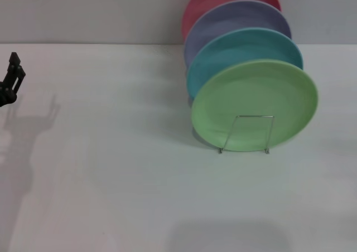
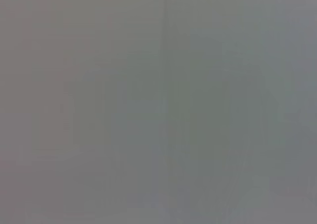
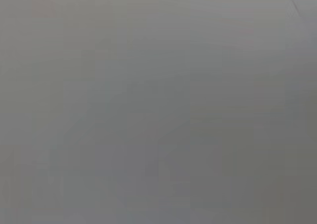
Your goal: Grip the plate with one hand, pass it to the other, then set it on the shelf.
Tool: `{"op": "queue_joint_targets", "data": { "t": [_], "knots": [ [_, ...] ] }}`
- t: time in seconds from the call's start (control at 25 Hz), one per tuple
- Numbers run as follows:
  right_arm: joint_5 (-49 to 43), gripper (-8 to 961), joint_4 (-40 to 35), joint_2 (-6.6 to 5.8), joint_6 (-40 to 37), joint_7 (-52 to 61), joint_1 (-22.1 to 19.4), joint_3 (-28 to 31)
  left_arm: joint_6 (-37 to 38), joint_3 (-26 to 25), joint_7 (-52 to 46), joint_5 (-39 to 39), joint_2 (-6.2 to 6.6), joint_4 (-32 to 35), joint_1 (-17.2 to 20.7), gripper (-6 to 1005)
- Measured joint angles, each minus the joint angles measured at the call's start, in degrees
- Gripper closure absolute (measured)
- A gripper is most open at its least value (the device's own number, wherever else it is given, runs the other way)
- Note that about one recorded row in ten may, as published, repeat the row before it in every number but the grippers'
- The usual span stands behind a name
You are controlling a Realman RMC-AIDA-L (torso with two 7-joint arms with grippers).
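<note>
Plate (image 1: pixel 254 104) already stands on edge in the front slot of the rack (image 1: pixel 248 132), leaning back against a turquoise plate (image 1: pixel 245 48), with lavender and red ones behind. From my console the job looks done. My left gripper (image 1: pixel 11 82) sits at the far left edge of the table (image 1: pixel 111 179), well apart from the rack; its fingers are parted. I can't find the right gripper; both wrist feeds show only blank grey. Any further reach would run rightward from the left arm.
</note>
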Motion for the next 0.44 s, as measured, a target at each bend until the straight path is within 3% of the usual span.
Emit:
{"op": "queue_joint_targets", "data": {
  "t": [0.2,0.44],
  "knots": [
    [0.48,118,-1.9,0.0,-1.07,0.06,0.97,0.41,2.18,0.25,0.0,-0.16,-0.09,4.02,-1.64,197],
    [0.27,118,-2.77,0.0,-0.2,-1.19,0.85,-0.02,2.56,0.3,-0.02,-0.26,-0.15,5.96,-2.33,197]
  ]
}}
